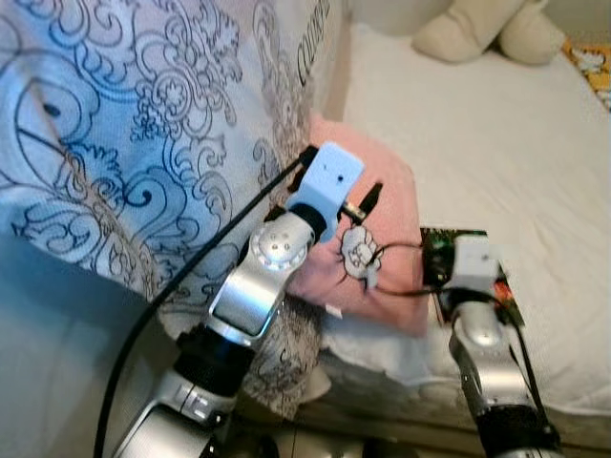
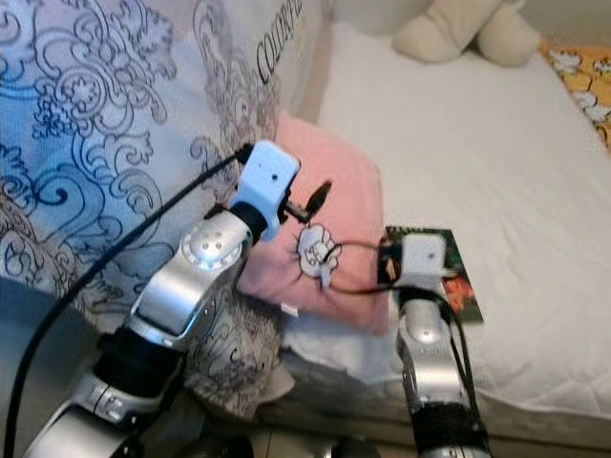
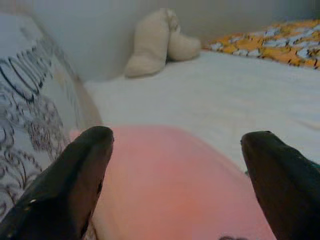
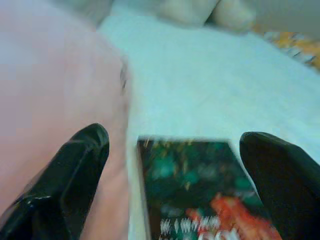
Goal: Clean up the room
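A pink pillow with a small cartoon patch lies on the white bed, against a patterned duvet. My left gripper hovers open just above the pillow, its black fingers spread wide with nothing between them. To the pillow's right, a dark green book with red print lies flat near the bed's front edge. Over this book my right gripper is open and holds nothing. In the eye views the right wrist camera hides part of the book.
A blue-and-white patterned duvet is bunched up on the left. A beige plush toy sits at the far end of the white mattress. An orange patterned blanket lies at the far right.
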Tool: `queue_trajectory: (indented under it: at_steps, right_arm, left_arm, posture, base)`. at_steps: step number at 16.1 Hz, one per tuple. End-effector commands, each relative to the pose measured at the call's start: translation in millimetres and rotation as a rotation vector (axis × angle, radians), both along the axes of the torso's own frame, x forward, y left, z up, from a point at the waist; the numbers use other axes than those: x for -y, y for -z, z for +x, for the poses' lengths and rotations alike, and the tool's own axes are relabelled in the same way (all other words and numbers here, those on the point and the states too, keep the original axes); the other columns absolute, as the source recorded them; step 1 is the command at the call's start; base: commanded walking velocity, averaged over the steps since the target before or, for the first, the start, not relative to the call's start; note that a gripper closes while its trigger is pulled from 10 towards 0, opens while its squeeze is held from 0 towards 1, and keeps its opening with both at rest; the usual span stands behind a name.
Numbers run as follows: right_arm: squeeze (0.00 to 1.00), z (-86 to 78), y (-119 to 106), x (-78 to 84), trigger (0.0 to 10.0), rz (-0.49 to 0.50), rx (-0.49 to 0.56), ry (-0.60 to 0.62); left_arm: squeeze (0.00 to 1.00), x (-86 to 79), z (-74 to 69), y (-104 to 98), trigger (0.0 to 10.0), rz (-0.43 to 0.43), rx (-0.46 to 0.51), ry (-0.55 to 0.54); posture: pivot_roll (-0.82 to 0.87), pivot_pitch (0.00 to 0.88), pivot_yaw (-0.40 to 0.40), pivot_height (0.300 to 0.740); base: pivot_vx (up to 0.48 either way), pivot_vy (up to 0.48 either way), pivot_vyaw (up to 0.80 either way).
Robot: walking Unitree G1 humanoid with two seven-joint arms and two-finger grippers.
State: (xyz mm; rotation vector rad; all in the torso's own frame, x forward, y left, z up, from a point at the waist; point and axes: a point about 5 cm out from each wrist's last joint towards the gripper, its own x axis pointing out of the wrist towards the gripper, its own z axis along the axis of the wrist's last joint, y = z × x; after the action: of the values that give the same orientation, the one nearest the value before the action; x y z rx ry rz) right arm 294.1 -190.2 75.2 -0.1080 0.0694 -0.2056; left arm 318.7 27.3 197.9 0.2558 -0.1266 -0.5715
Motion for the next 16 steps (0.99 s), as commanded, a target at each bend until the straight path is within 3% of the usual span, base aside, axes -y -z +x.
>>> queue_trajectory:
  at_steps: [1,2,3,6,8,9,10,16]
  right_arm:
    - [1.0,-3.1,-6,5.0,10.0,0.018,0.036,0.052]
    - [1.0,-4.6,-6,6.7,10.0,0.033,0.039,0.076]
    - [1.0,-8.3,1,12.2,10.0,0.047,0.014,0.117]
    - [1.0,-12.0,5,24.5,10.0,-0.008,0.01,0.128]
    - [1.0,-5.3,2,32.4,10.0,-0.035,0.0,0.095]
    - [0.25,-4.0,4,30.4,10.0,-0.044,-0.012,0.079]
    - [0.0,-4.4,7,26.5,10.0,-0.039,-0.026,0.078]
    - [0.0,-0.6,13,7.8,10.0,-0.078,-0.035,0.023]
  left_arm:
    - [1.0,-2.7,-1.4,-2,10.0,-0.019,0.038,-0.002]
    - [1.0,-4.1,-1.4,-1,10.0,-0.02,0.058,-0.015]
    - [0.0,-10.9,-0.5,11,10.0,-0.096,0.052,-0.071]
    - [0.0,-31.7,1.0,40,10.0,-0.078,-0.002,-0.17]
    - [0.0,-48.7,1.2,60,10.0,-0.158,-0.092,-0.199]
    - [0.0,-54.5,1.7,67,10.0,-0.168,-0.11,-0.217]
    - [0.0,-56.1,2.2,70,10.0,-0.165,-0.098,-0.227]
    - [0.0,-50.0,5.8,74,10.0,-0.195,-0.106,-0.201]
  posture:
    - [-0.11,0.0,0.008,0.74]
    - [-0.11,0.0,0.008,0.74]
    - [-0.12,0.0,0.013,0.74]
    - [-0.13,0.0,0.026,0.74]
    - [-0.15,0.0,0.028,0.74]
    - [-0.15,0.0,0.027,0.74]
    - [-0.15,0.0,0.028,0.74]
    - [-0.17,0.0,0.043,0.74]
  base:
    - [0.0,0.0,0.0]
    - [0.0,0.0,0.0]
    - [0.0,0.0,0.0]
    - [0.0,0.0,0.0]
    - [0.0,0.0,0.0]
    - [0.0,-0.454,0.0]
    - [0.244,-0.409,0.0]
    - [0.2,-0.413,-0.19]
